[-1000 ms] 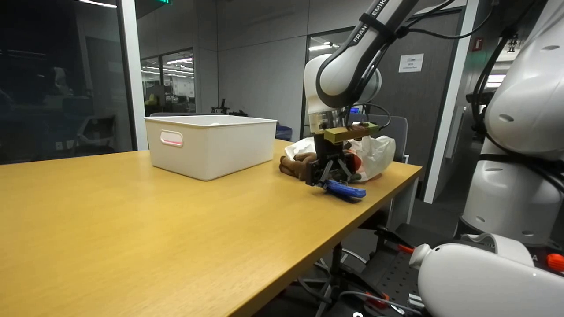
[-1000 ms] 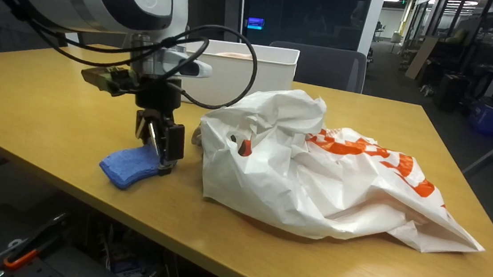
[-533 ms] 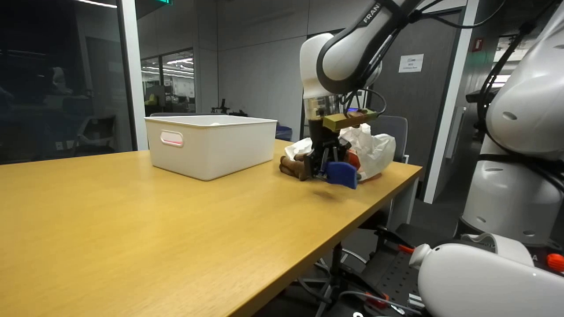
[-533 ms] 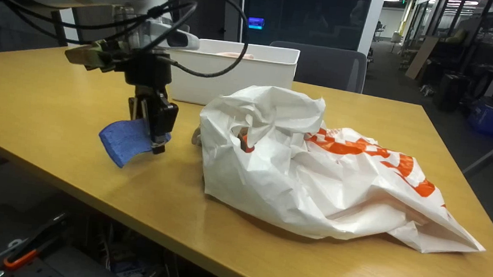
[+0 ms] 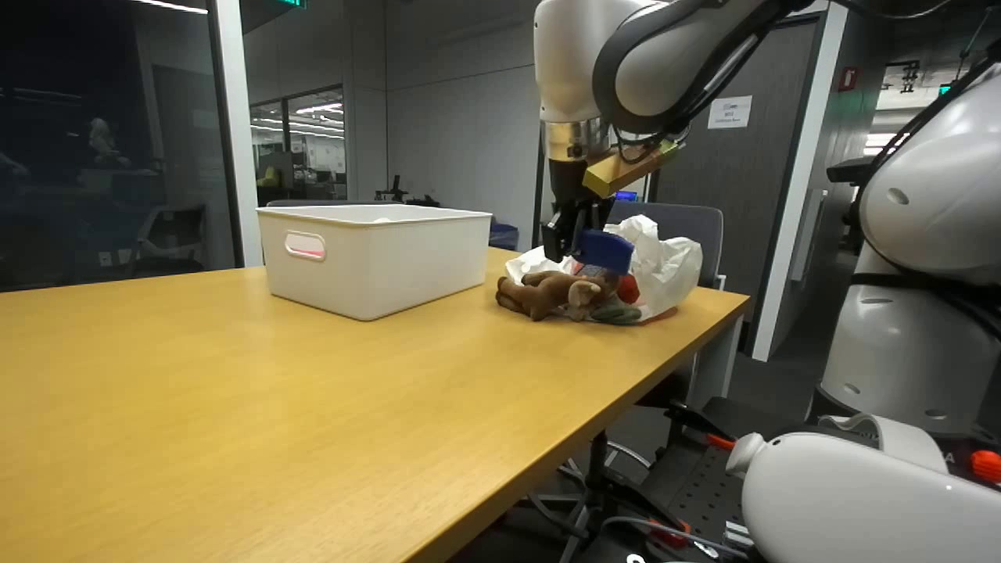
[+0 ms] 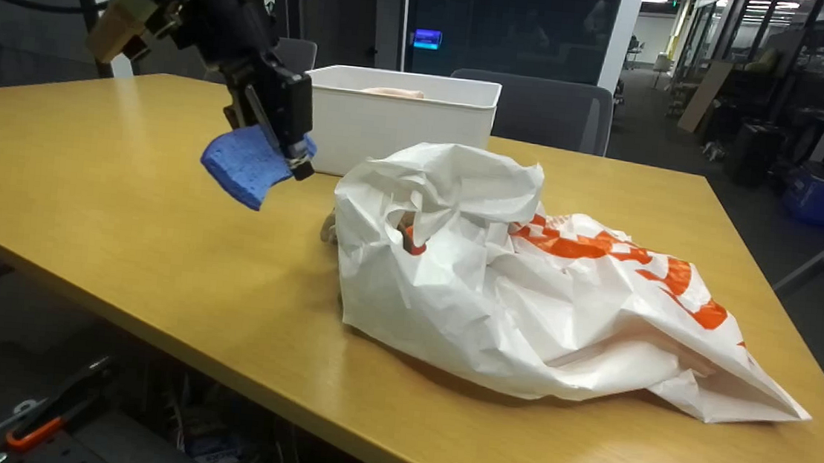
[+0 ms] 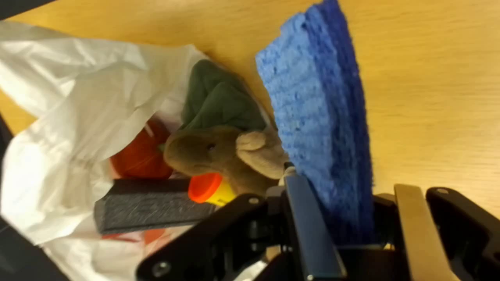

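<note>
A folded blue cloth [image 5: 604, 252] hangs in the air, with my gripper [image 6: 269, 146] shut on one end of it. The free part sticks out and droops in both exterior views. In the wrist view the cloth [image 7: 308, 93] stands up from between the fingers, and its gripped end is dark and partly hidden. Beneath and beside the gripper lies a brown plush toy [image 5: 551, 293] at the mouth of a crumpled white plastic bag [image 6: 452, 287]. By the toy's head [image 7: 199, 150] are a green cloth-like piece [image 7: 220, 99] and a yellow tub with an orange lid [image 7: 207, 189].
A white bin [image 5: 391, 258] stands on the wooden table [image 5: 274, 407], with something pale [image 6: 394, 92] showing inside. In the bag's opening are a dark red round thing [image 7: 140, 156] and a black block [image 7: 152, 207]. The table's edge [image 6: 171, 337] runs along the robot's side.
The gripper has closed on the blue cloth, lifted it off the table and tilted in the last second. The plush toy has come into fuller view.
</note>
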